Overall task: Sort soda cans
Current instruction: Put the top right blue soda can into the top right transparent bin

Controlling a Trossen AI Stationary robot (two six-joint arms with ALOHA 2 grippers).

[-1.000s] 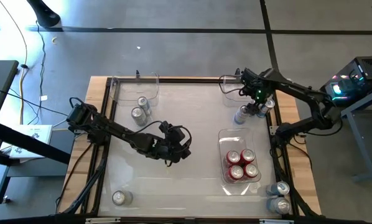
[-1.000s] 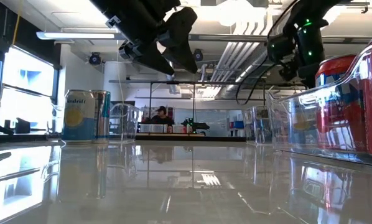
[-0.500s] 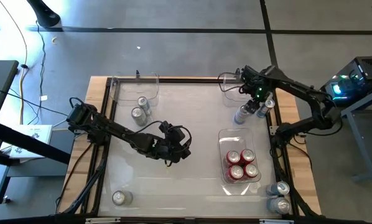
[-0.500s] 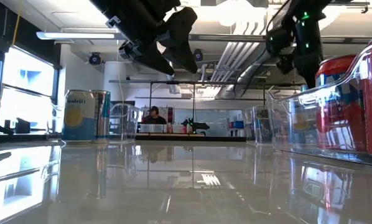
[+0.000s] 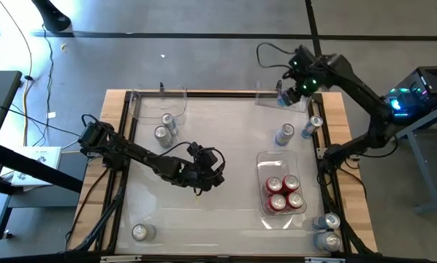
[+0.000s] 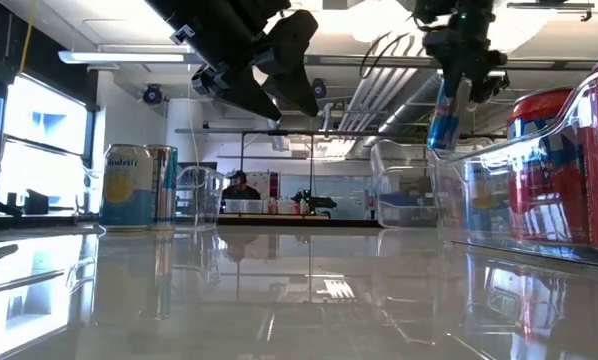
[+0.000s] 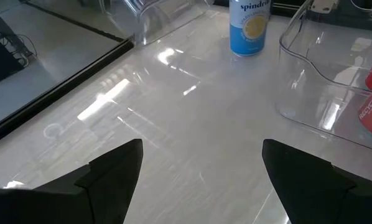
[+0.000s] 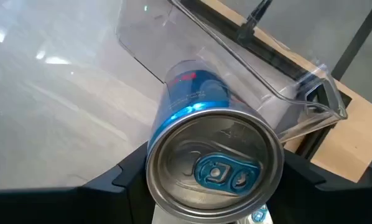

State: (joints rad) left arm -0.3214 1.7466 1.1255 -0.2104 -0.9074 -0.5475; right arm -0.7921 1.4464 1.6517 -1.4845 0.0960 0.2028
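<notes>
One blue can was clamped between the fingers of the right gripper, lifted clear of the table above the clear bin at the far right corner. Four red cans stood in the bin at the right side. Two cans stood near the far left bin. The left gripper hung spread and empty over the table's middle, well apart from every can

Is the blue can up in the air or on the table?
In the air. The right gripper holds the blue can above the clear bin.
</notes>
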